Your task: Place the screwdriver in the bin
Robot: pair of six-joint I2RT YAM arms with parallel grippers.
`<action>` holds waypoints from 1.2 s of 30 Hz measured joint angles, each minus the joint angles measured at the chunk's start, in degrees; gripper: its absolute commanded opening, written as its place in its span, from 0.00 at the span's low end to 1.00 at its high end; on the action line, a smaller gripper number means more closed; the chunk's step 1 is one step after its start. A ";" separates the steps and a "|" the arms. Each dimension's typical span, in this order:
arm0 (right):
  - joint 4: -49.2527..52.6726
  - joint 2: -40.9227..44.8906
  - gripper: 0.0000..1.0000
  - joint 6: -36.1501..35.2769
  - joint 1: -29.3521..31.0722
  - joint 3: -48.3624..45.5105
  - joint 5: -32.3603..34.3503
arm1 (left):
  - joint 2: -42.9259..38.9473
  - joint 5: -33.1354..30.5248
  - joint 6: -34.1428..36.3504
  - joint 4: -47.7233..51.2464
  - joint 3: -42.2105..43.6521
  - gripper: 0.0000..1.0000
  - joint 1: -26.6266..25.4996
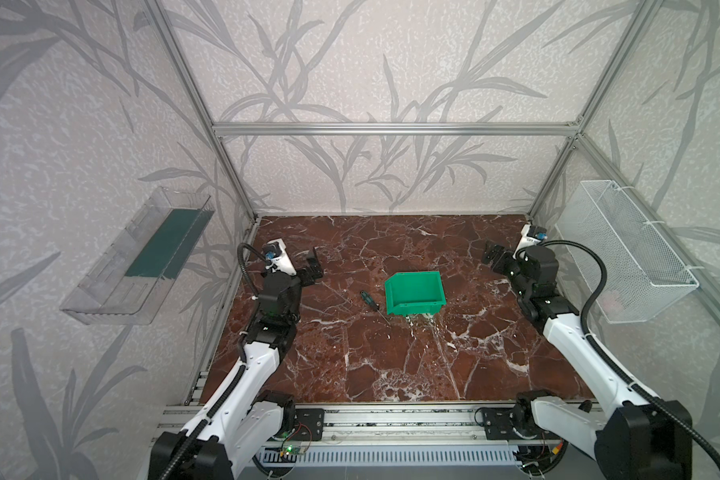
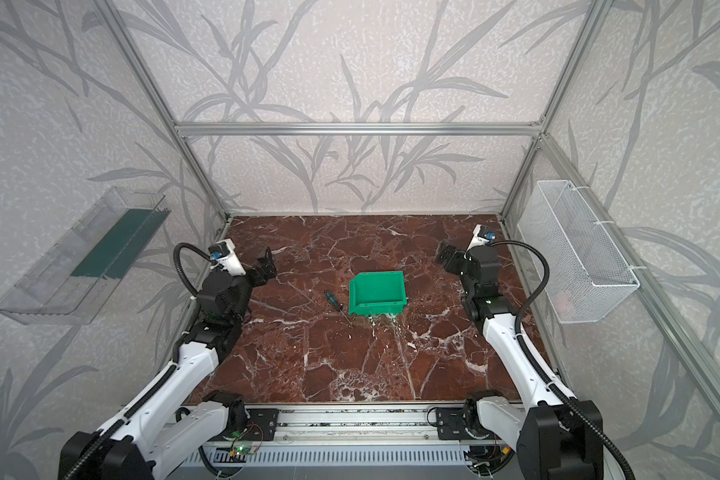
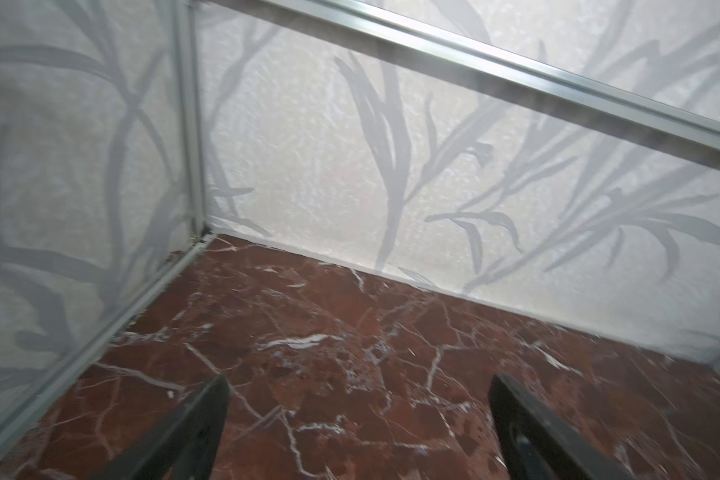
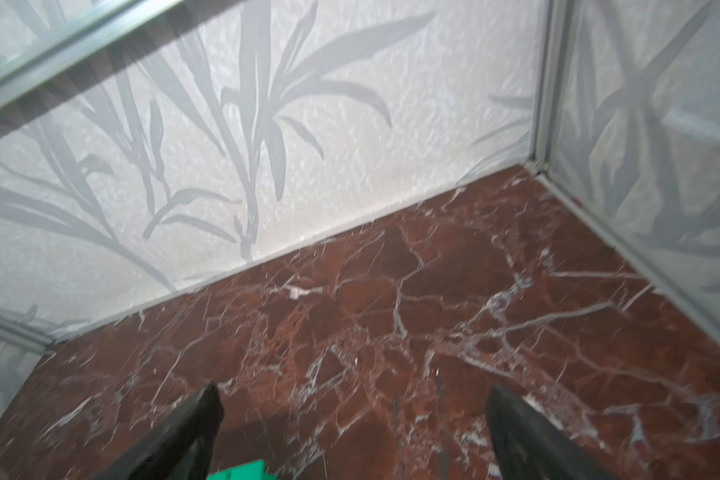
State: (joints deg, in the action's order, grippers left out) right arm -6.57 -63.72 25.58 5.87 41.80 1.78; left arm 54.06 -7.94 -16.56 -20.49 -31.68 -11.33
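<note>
The screwdriver (image 1: 371,302) (image 2: 334,301), black-handled with a thin silver shaft, lies on the red marble table just left of the bright green bin (image 1: 414,293) (image 2: 377,293); its tip points toward the bin's near corner. The bin stands open-topped and empty at mid-table; a corner of the bin (image 4: 242,471) shows in the right wrist view. My left gripper (image 1: 313,266) (image 2: 267,262) (image 3: 358,395) hovers open at the back left, well away from the screwdriver. Open too, my right gripper (image 1: 492,253) (image 2: 445,253) (image 4: 352,399) sits at the back right, with nothing between its fingers.
A clear plastic tray (image 1: 138,257) (image 2: 80,257) hangs on the left wall. On the right wall is a white wire mesh basket (image 1: 628,249) (image 2: 574,249). Aluminium frame posts edge the marble table (image 1: 391,365), and a rail with electronics runs along the front.
</note>
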 measured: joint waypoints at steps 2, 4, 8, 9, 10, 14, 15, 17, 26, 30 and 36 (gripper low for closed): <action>4.81 -0.57 0.99 2.27 1.49 -1.40 -1.40 | 1.51 2.29 0.00 3.48 -1.49 0.99 -3.58; 11.58 -1.60 0.99 3.63 5.51 -0.61 -0.37 | 3.67 3.54 0.52 8.00 -3.45 0.99 -8.50; 24.02 -2.47 0.99 7.61 14.88 3.93 3.78 | 7.82 3.98 1.79 14.25 -6.45 0.99 -16.41; 26.05 -2.32 0.99 9.05 16.63 4.57 4.59 | 8.68 4.04 1.81 14.95 -6.75 0.99 -17.33; 27.93 -2.01 0.99 11.02 18.18 4.87 5.42 | 9.77 4.57 1.70 15.43 -6.93 0.99 -17.99; 32.61 -0.72 0.99 17.64 23.61 4.13 7.23 | 12.26 5.97 -1.36 17.29 -6.95 0.99 -18.25; 33.09 -0.68 0.99 19.04 24.87 3.98 7.23 | 12.37 5.62 -2.89 17.62 -6.95 0.99 -18.23; 33.83 -1.11 0.99 21.81 27.39 3.98 7.15 | 12.28 4.48 -7.72 19.30 -6.97 0.99 -17.86; 33.44 -8.39 0.96 34.56 32.52 4.48 4.98 | 13.66 8.68 -15.65 23.15 -7.34 0.99 -14.80; 31.91 -11.17 0.93 40.22 35.34 5.49 4.02 | 15.19 11.15 -16.65 23.87 -7.37 0.99 -14.80; 28.26 -18.78 0.92 45.55 36.65 8.63 2.64 | 17.49 13.55 -17.09 23.65 -7.37 0.99 -14.80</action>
State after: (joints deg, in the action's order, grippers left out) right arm 21.69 -82.50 71.13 42.52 50.43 4.43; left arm 71.55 5.61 -33.65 3.16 -39.05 -26.13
